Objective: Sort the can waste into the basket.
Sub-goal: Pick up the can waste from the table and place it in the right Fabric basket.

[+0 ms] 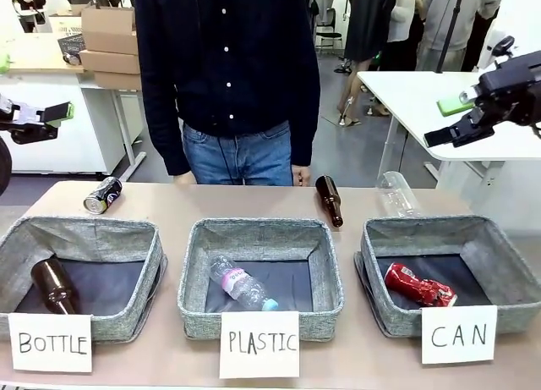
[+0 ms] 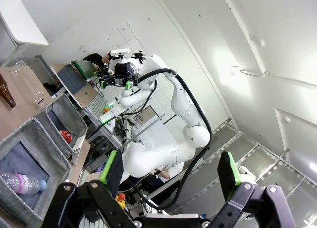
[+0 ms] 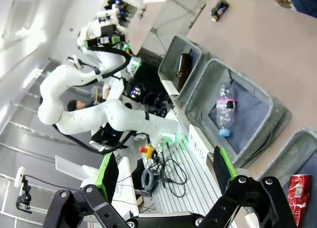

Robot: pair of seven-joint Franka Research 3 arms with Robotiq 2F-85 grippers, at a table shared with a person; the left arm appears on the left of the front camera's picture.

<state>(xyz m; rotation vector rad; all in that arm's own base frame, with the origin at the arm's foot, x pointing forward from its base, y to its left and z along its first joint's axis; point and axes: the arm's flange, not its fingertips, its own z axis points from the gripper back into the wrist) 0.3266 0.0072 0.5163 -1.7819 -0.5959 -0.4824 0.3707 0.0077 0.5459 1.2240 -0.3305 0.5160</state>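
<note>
Reaching for the black can (image 1: 102,195) is what you're likely doing now. It's lying on its side on the table (image 1: 254,369), at the far-left end just behind the BOTTLE basket (image 1: 80,227). The left gripper (image 1: 46,123) is hovering off the table's left end with jaws spread and nothing between them, and the right gripper (image 1: 450,122) is hanging high on the right, likewise released and empty. You're better off coming down with the left fingers across the can's round body, not its ends, since it's probably going to roll. Then you're carrying it across to the CAN basket (image 1: 448,225) on the right, clearing both basket rims between. The CAN basket is holding the dented red can (image 1: 418,286). The BOTTLE basket is holding a brown glass bottle (image 1: 55,286), and the PLASTIC basket (image 1: 258,229) a pink-labelled plastic bottle (image 1: 241,286). A second brown bottle (image 1: 330,200) and a clear plastic bottle (image 1: 397,194) are lying loose on the table.
</note>
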